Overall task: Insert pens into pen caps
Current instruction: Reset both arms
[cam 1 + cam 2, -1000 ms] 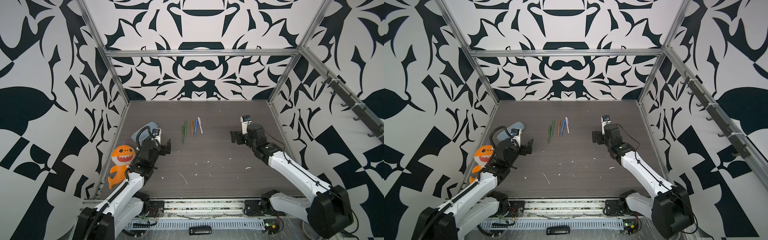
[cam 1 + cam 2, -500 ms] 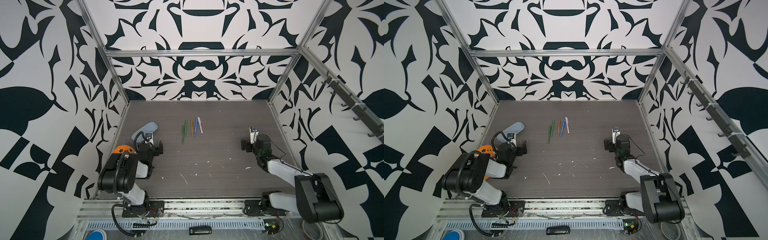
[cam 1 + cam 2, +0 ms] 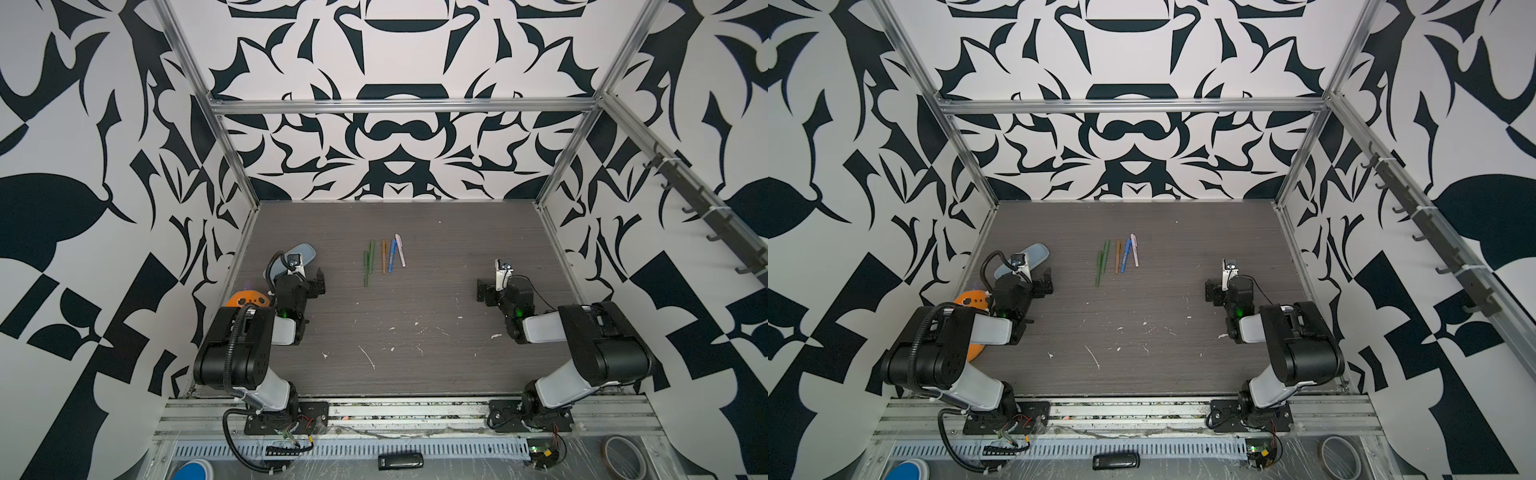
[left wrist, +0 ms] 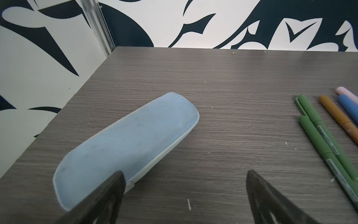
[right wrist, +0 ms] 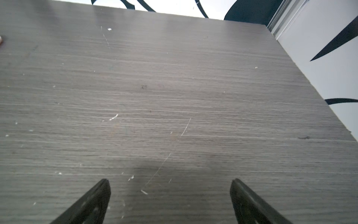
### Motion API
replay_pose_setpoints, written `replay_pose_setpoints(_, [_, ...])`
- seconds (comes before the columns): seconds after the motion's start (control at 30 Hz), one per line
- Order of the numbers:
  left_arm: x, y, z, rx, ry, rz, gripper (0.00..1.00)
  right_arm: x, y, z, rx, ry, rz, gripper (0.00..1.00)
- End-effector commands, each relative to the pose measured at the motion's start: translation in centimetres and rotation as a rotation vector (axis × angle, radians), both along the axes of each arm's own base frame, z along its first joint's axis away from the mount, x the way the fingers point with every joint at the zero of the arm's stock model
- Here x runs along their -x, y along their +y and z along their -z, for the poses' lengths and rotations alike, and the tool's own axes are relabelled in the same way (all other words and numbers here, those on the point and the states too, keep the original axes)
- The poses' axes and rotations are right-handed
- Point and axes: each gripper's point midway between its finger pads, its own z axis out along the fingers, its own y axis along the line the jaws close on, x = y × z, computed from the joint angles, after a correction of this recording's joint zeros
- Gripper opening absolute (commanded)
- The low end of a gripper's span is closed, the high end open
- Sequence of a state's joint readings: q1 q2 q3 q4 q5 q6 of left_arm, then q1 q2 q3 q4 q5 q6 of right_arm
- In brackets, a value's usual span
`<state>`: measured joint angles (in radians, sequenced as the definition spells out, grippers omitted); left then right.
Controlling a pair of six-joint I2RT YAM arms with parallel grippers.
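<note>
Left wrist footage shows the pale blue pencil case (image 4: 126,143) close up. The pens (image 4: 325,139) are laid side by side on the table (image 4: 232,87), with pen caps (image 4: 305,107) seemingly fitted on their ends. Mostly bare tabletop is seen in the right wrist view. An orange toy (image 3: 245,298) beside the left arm is shown in the top views alone. The left gripper (image 4: 184,174) and right gripper (image 5: 170,181) are spread wide, with nothing held between the jaws. The pens are kept well apart from both.

Pale blue case (image 4: 126,143), orange toy (image 3: 247,298)
</note>
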<state>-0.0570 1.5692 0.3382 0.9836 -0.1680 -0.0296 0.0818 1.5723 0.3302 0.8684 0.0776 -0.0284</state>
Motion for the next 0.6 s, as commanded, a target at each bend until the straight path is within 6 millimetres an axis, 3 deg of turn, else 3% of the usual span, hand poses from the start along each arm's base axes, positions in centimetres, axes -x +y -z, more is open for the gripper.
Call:
replay_pose_setpoints(0.0, [-0.20, 0.06, -0.13, 0.007, 0.004, 0.000, 0.99, -1.26, -0.28, -2.51, -0.011, -0.089, 0.025, 1.00])
replay_pose_setpoints(0.13, [-0.35, -0.80, -0.05, 0.007, 0.016, 0.050, 0.99, -1.23, -0.45, -2.53, -0.009, -0.089, 0.033, 1.00])
replay_pose_setpoints(0.57, [-0.33, -0.73, -0.03, 0.007, 0.016, 0.047, 0.99, -1.45, -0.72, -2.41, -0.008, -0.084, 0.053, 1.00])
